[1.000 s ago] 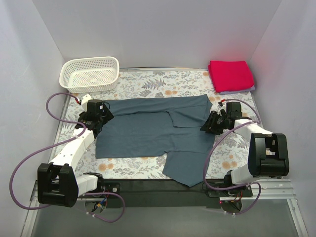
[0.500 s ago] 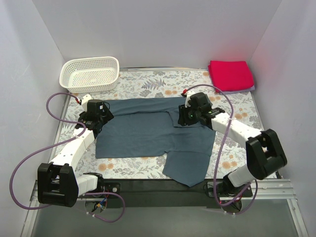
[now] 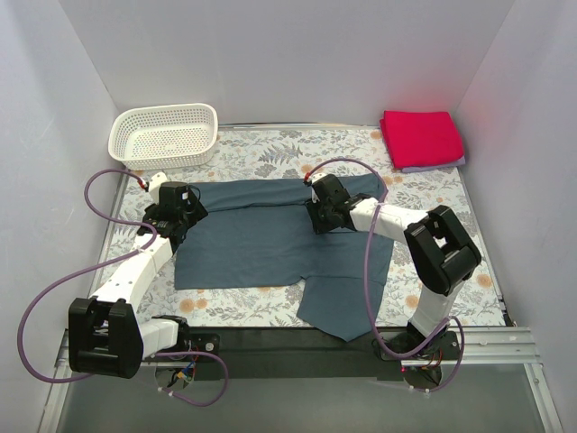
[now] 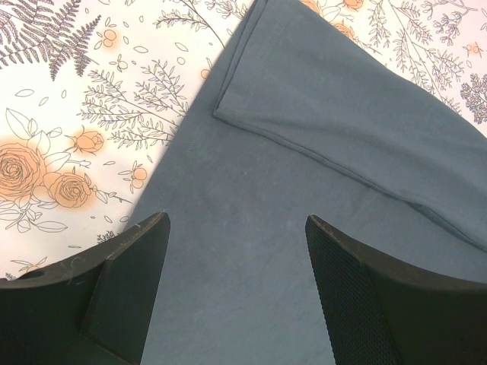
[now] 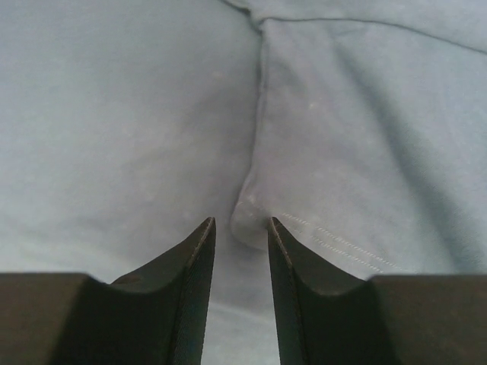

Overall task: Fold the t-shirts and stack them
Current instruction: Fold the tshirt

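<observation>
The slate blue-grey t-shirt (image 3: 261, 244) lies spread on the floral surface (image 3: 270, 149), just nearward and to the right of the white basket (image 3: 162, 152). One side is turned in over its middle. The red t-shirt (image 3: 419, 135) sits folded on the lavender t-shirt (image 3: 431, 168), well to the right of the basket along the same back edge.

The right claw (image 5: 241, 220) is narrow, with a slim gap showing between its fingers. The corner of the turned-in flap (image 5: 247, 228) bulges right at its tips, and it does not look clamped. The left claw (image 4: 236, 219) stands wide over the shirt's edge on the basket side, holding nothing.

The step in hand is probably taking that flap corner. One risk is that the tips close on both layers, so a lift drags the whole shirt and wrinkles it. Another is that they catch only the hem, which slips out mid-fold. With the left claw not pinning the cloth, any pull could slide the shirt across the surface and skew the fold.
</observation>
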